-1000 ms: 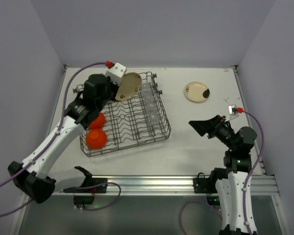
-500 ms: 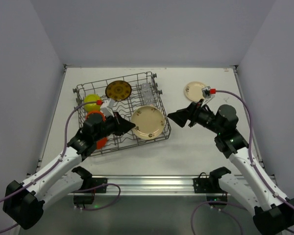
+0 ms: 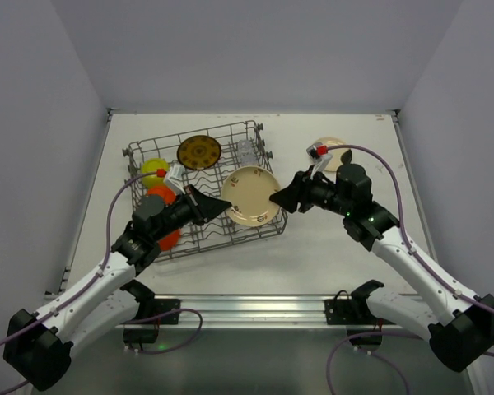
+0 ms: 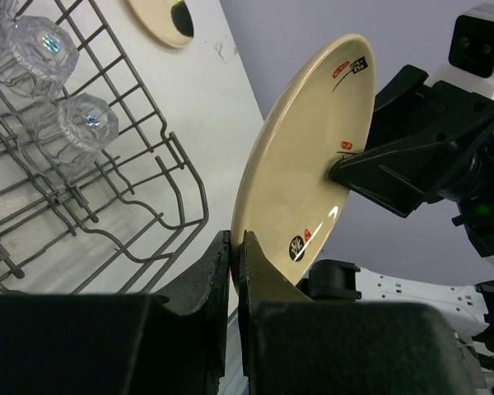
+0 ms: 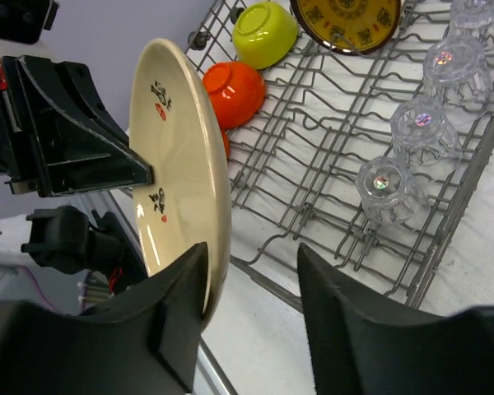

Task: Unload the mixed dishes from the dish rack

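My left gripper (image 3: 224, 206) is shut on the near rim of a cream plate (image 3: 253, 196), which is held roughly flat over the dish rack's (image 3: 222, 239) front right corner. From the right, my right gripper (image 3: 278, 200) straddles the plate's opposite rim, open. In the right wrist view one finger (image 5: 177, 313) touches the plate (image 5: 177, 164) and the other stands well apart. The left wrist view shows the plate (image 4: 305, 173) pinched between my left gripper's (image 4: 235, 247) jaws. In the rack are a brown-gold plate (image 3: 199, 152), a lime-yellow bowl (image 3: 154, 171), an orange bowl (image 3: 159, 196) and clear glass cups (image 5: 383, 185).
Another cream plate (image 3: 336, 146) lies on the table at the back right, partly behind my right arm. White walls close the table in at the left, back and right. A metal rail (image 3: 255, 309) runs along the near edge.
The right gripper has come in leftward to the plate's rim and its jaws have narrowed. The left gripper has tipped the plate roughly flat and shifted it slightly right.
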`<state>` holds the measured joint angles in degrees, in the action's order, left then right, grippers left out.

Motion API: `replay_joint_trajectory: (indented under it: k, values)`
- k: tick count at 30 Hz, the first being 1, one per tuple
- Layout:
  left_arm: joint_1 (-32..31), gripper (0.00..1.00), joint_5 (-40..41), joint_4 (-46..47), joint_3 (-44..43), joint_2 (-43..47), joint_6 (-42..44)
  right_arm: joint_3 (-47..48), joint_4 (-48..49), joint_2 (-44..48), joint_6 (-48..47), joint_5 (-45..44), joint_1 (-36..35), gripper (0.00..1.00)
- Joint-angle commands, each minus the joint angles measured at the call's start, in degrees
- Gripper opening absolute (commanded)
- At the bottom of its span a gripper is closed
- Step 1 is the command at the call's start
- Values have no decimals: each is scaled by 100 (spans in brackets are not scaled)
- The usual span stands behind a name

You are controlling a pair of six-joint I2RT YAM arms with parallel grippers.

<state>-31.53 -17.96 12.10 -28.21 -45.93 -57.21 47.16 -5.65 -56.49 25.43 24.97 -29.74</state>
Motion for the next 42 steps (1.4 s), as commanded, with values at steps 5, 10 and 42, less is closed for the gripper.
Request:
replay_joint_trajectory:
  k: [5, 10, 42]
  values:
    - [-38, 0, -165, 610, 35, -3, -203, 83, 230, 226, -188, -458, -50, 28]
    - [-38, 0, -94, 496, 0, 5, -1, -5, 389, 253, -39, -581, -41, 0]
    - [-29, 100, 3272, -3416, -449, 3239, 3515, 1857, 302, -3779, 3196, -2647, 3676, 0]
